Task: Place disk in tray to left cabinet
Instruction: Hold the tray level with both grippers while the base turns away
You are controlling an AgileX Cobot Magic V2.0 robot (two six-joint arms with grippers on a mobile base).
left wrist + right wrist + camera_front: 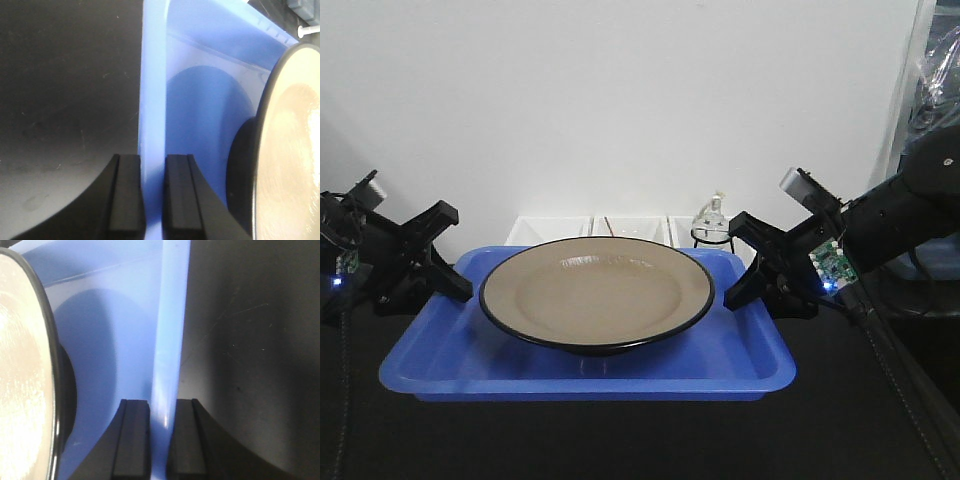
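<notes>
Mostly the disk hides the tray floor

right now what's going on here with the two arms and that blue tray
The robot is gripping the blue tray by both short ends: the left tool is clamped over its left rim and the right tool over its right rim. The disk sits inside the tray, filling most of it. The tray is over a dark tabletop; whether it is lifted cannot be told. No cabinet is in view.
</notes>
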